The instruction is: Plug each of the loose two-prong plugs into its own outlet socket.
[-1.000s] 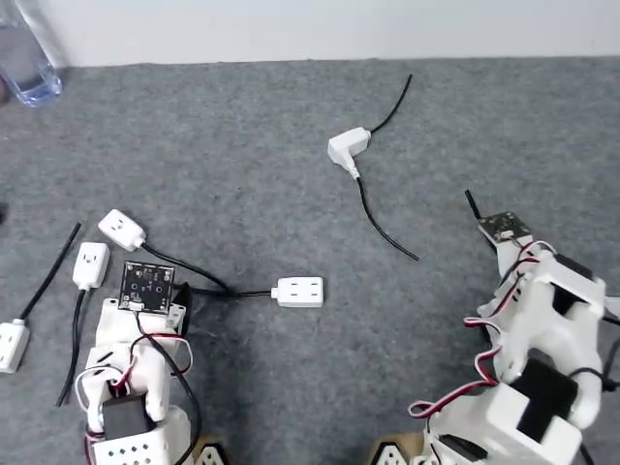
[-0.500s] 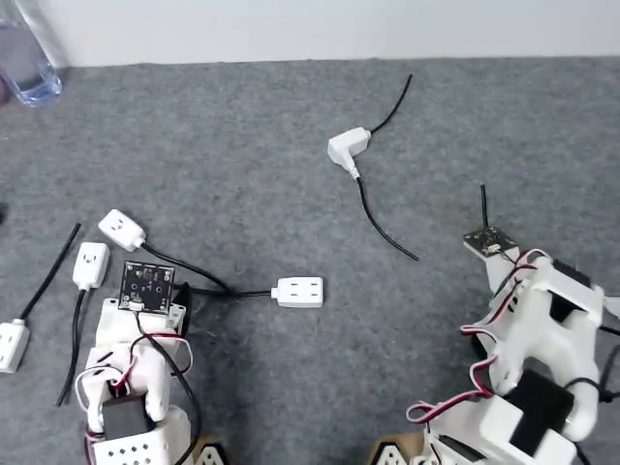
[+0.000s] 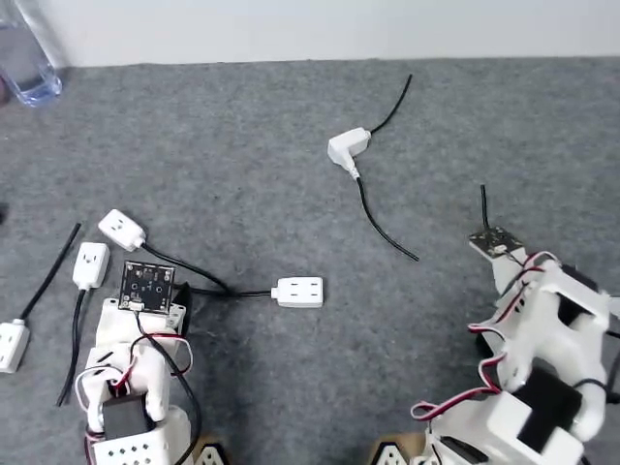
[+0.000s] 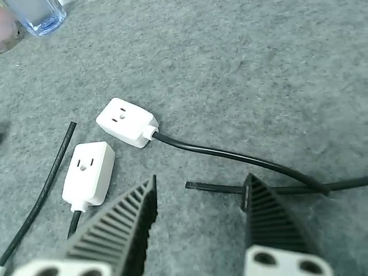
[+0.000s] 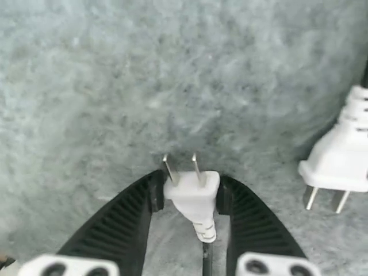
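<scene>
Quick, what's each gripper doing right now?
Left gripper: open, holding nothing.
Right gripper: closed on a two-prong plug.

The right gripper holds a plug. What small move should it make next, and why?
Probably carry the plug toward the three-way white outlet socket: the right gripper is shut on it, prongs free, and that socket is the nearest empty one.

Four small white sockets, one long socket. Three white plugs. One clear bottle. Two white robot arms.
</scene>
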{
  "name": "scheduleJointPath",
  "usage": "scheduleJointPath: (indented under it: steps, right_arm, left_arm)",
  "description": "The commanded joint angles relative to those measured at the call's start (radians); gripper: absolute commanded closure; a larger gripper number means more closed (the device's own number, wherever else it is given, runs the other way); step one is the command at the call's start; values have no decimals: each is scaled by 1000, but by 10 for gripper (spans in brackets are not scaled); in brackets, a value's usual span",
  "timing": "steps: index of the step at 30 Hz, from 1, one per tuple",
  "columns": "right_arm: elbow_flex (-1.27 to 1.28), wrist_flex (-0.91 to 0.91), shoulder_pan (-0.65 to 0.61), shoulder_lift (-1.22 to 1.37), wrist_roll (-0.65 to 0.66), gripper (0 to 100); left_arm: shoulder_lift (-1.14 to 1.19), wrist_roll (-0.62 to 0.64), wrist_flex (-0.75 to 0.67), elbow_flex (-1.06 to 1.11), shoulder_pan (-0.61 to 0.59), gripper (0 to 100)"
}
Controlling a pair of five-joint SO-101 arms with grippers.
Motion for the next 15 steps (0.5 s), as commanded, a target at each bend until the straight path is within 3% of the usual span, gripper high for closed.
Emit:
scheduleJointPath:
  steps: [1, 5, 9, 11, 15]
  right_arm:
    - [8, -79, 64, 41, 15, 829]
    - [8, -81, 59, 39, 15, 842]
    - [6, -79, 5, 31, 5, 998]
    - [0, -82, -30, 31, -25, 961]
    - [3, -76, -125, 18, -40, 987]
  left_arm:
    - [-14, -8, 2, -5, 6, 772]
    - [-14, -8, 3, -5, 6, 772]
    - [-14, -8, 3, -5, 6, 772]
    - [-14, -8, 3, -5, 6, 772]
    - [-14, -8, 2, -5, 6, 772]
